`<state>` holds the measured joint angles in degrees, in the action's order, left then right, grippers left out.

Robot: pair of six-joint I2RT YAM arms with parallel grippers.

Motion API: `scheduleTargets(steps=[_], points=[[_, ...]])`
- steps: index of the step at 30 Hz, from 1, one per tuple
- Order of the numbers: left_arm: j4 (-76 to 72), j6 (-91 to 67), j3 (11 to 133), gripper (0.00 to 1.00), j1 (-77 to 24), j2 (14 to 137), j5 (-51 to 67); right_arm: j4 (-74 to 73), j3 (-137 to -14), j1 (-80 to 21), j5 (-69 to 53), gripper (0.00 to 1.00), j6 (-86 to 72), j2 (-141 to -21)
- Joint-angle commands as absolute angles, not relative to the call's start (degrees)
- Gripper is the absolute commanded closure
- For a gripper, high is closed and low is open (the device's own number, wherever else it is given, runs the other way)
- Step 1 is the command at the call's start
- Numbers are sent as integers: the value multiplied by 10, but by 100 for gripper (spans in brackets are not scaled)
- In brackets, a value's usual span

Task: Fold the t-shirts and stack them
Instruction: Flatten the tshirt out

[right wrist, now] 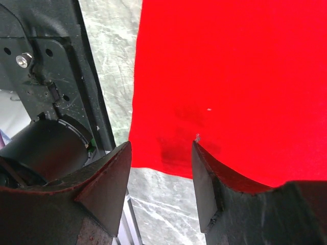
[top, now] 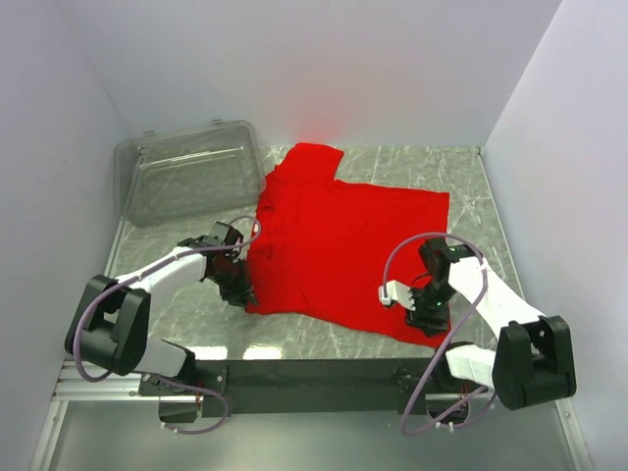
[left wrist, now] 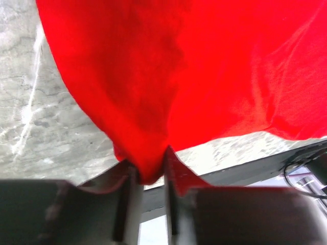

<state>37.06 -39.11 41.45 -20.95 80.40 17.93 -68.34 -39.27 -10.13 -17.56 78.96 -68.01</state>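
One red t-shirt (top: 343, 245) lies spread on the marble table, a sleeve pointing to the back left. My left gripper (top: 238, 289) is at its near left corner. In the left wrist view the cloth (left wrist: 204, 66) hangs in a bunched fold that runs down between the two narrow-set fingers of the gripper (left wrist: 150, 173), which is shut on it. My right gripper (top: 424, 316) hovers at the near right corner. In the right wrist view its jaws (right wrist: 161, 168) stand open over the hem of the t-shirt (right wrist: 230, 76), with nothing between them.
A clear plastic bin (top: 186, 177) sits upright at the back left, close to the shirt's sleeve. White walls close in on three sides. The black mounting rail (top: 324, 373) runs along the near edge, just below the shirt's hem.
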Motion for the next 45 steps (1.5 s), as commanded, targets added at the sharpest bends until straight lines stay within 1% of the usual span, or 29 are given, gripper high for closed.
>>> scheduleTargets(steps=[1, 2, 3, 6, 8, 14, 19, 21, 23, 28, 29, 31, 32, 33, 34, 36, 41, 45], points=[[344, -401, 420, 79, -212, 775, 172, -700, -418, -118, -182, 43, 796, -696], [340, -406, 420, 86, -212, 773, 173, -700, -418, -127, -184, 43, 794, -698], [334, -409, 419, 89, -212, 773, 177, -698, -421, -135, -189, 43, 789, -704], [326, -422, 419, 97, -211, 767, 178, -697, -427, -164, -195, 43, 774, -717], [319, -431, 420, 99, -210, 761, 175, -688, -429, -178, -193, 43, 756, -722], [316, -432, 428, 99, -200, 761, 157, -707, -440, -248, -185, 43, 698, -693], [308, -427, 424, 99, -162, 749, 163, -674, -432, -311, -154, 42, 580, -664], [317, -416, 430, 99, -153, 750, 165, -683, -426, -343, -146, 42, 534, -649], [322, -407, 435, 99, -151, 751, 167, -680, -422, -371, -128, 39, 465, -624], [312, -406, 426, 99, -149, 747, 178, -686, -406, -384, -49, 37, 395, -592], [312, -404, 425, 99, -149, 746, 179, -693, -413, -386, -41, 32, 381, -591], [316, -402, 416, 99, -147, 742, 173, -697, -421, -390, -33, 16, 374, -590], [322, -397, 411, 99, -144, 741, 166, -702, -429, -393, -34, 15, 370, -598], [327, -395, 410, 99, -132, 740, 157, -705, -432, -398, -36, 17, 367, -605], [337, -394, 407, 99, -121, 736, 143, -706, -434, -401, -37, 21, 367, -615], [343, -394, 405, 99, -81, 720, 139, -700, -444, -401, -48, 23, 355, -638], [348, -378, 430, 99, 7, 693, 123, -668, -454, -409, -76, 25, 339, -660], [331, -359, 440, 99, 44, 722, 155, -659, -453, -419, -95, 25, 329, -670]])
